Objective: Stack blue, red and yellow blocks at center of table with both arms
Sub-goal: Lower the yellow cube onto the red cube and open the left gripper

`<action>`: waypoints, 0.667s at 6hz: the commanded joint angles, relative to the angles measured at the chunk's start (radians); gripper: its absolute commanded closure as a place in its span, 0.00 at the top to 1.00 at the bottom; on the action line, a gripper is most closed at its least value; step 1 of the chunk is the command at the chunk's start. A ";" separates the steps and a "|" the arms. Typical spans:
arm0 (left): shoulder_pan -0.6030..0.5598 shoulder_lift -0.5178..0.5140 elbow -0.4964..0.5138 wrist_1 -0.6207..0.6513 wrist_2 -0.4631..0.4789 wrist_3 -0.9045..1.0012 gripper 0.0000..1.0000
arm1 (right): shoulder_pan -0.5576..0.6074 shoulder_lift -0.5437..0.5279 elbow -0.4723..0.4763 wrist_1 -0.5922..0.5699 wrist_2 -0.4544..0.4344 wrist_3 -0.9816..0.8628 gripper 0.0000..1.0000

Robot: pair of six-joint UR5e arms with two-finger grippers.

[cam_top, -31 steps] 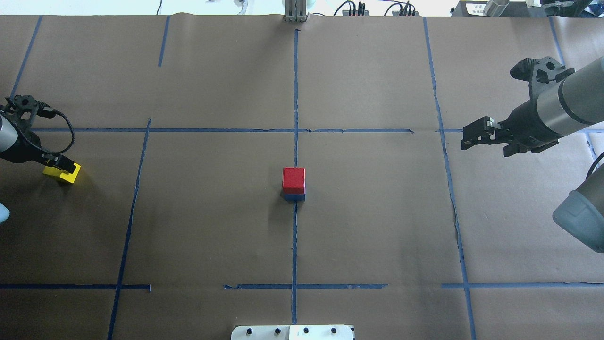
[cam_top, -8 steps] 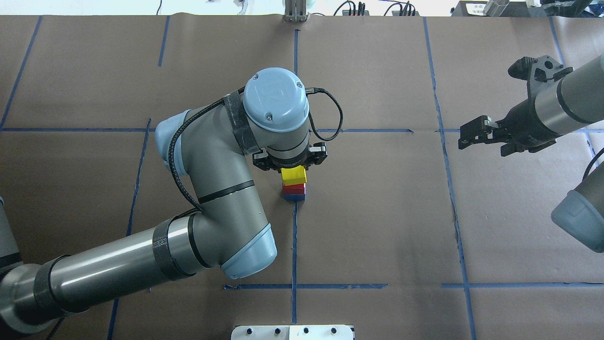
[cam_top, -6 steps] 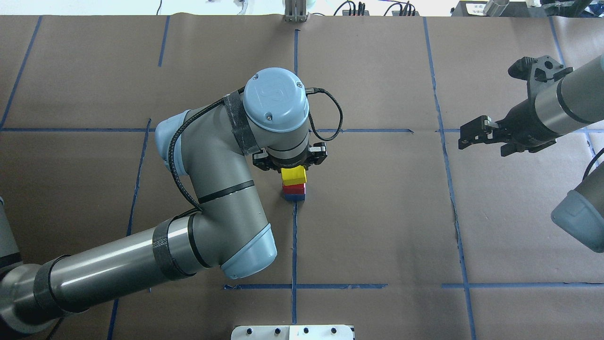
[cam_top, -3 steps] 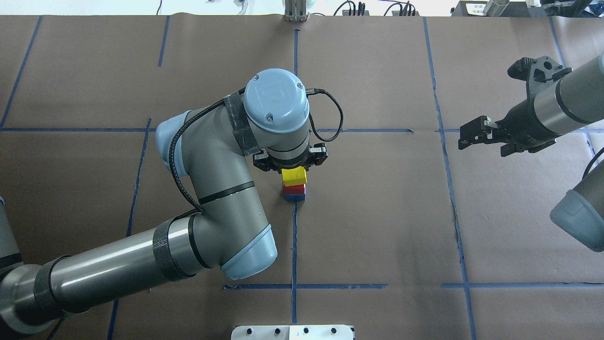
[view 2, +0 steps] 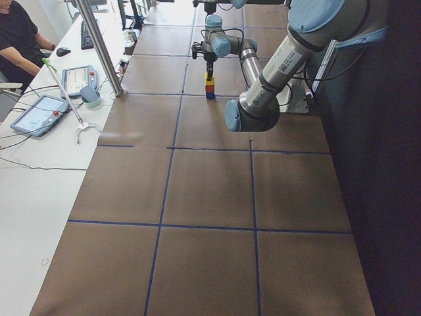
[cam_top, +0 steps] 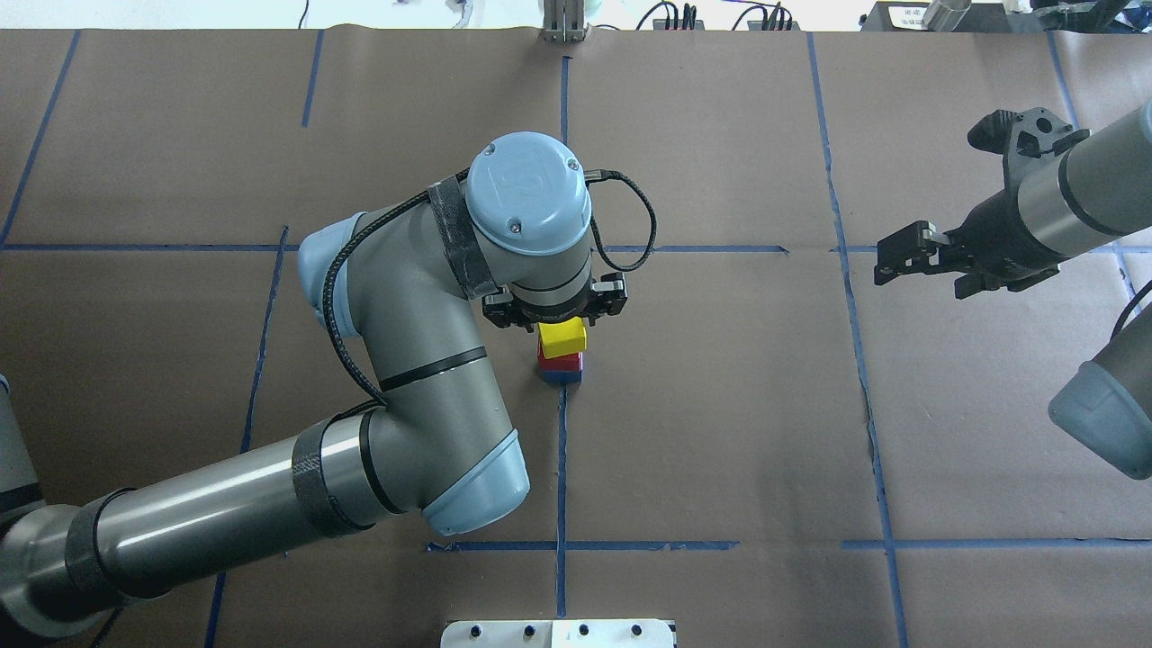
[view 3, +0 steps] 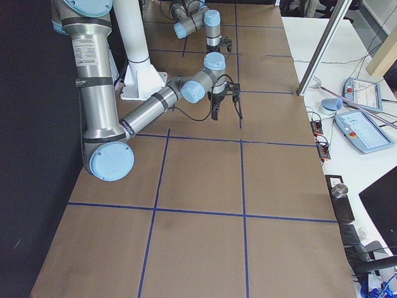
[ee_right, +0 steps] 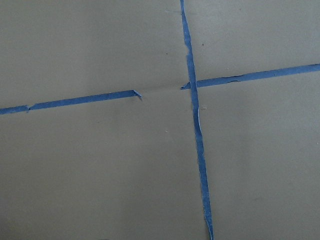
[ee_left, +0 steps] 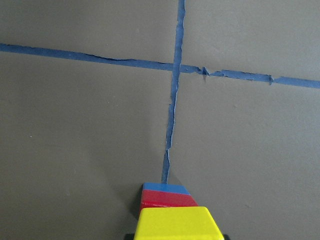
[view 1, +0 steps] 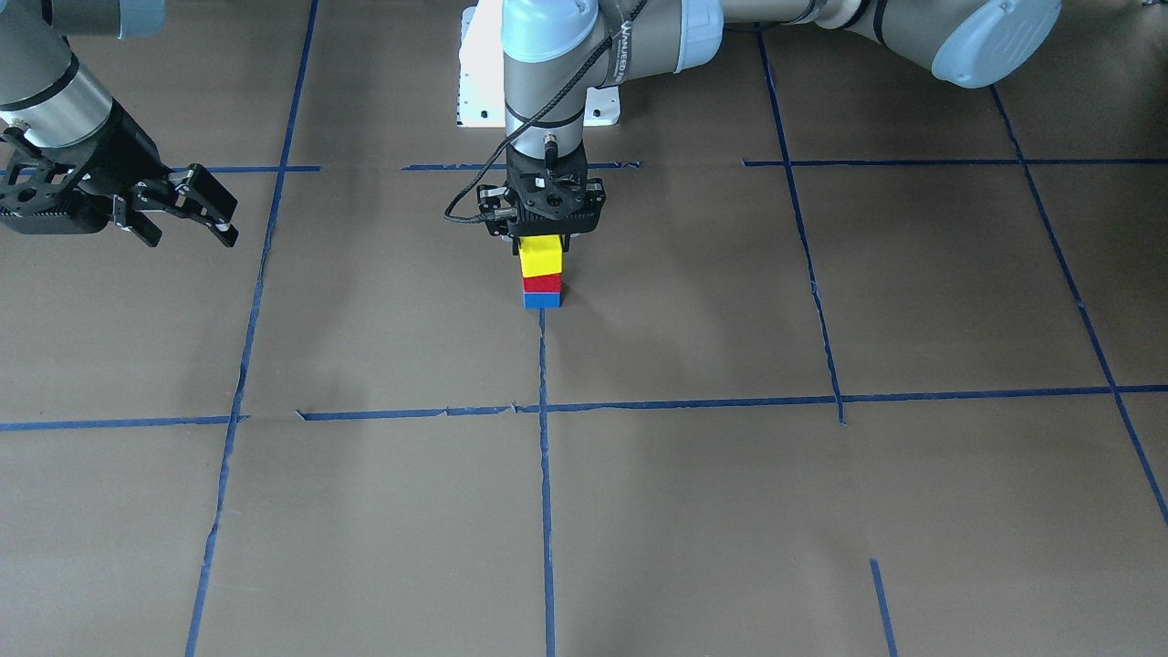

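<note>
Three blocks stand in one column at the middle of the tabletop [view 1: 730, 511]: the blue block [view 1: 542, 300] at the bottom, sitting on a tape line [view 1: 545, 474], the red block [view 1: 541, 284] on it, and the yellow block [view 1: 540, 255] on top, with their faces roughly flush.

My left claw [view 1: 544, 239] points straight down over the column. Its fingers are opening around two opposite sides of the yellow block, releasing it while it rests on the red one.

From overhead, the left arm [cam_top: 423, 378] gets in my way. Its pale blue wrist cap covers most of the claw and the far edge of the stack, and its elbow hangs over the square to the left of the column. A black cable [view 1: 470, 208] loops out from that wrist, beside the stack but apart from it.

My right claw [view 3: 227, 117] hangs well off to the right in the overhead view, above a tape crossing, with its fingers spread wide and nothing between them. Its wrist camera shows only brown paper and tape.

Behind the stack, on the robot's side, the white pedestal [view 1: 474, 82] stands clear of the blocks. Along the far edge runs a white side tabletop [view 2: 39, 197] with handheld screens [view 2: 41, 113] and wires on it. A metal post [view 2: 99, 46] rises there, and a person [view 2: 16, 36] sits at its end.
</note>
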 commanded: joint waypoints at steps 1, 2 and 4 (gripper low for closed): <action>0.000 0.006 -0.014 0.001 0.000 0.001 1.00 | 0.000 0.000 0.000 0.000 0.000 0.000 1.00; -0.003 0.010 -0.046 0.005 -0.001 0.001 1.00 | 0.000 0.000 0.001 0.000 0.000 0.000 1.00; -0.041 0.211 -0.390 0.049 -0.009 0.016 1.00 | 0.043 -0.008 0.006 -0.008 0.009 -0.015 1.00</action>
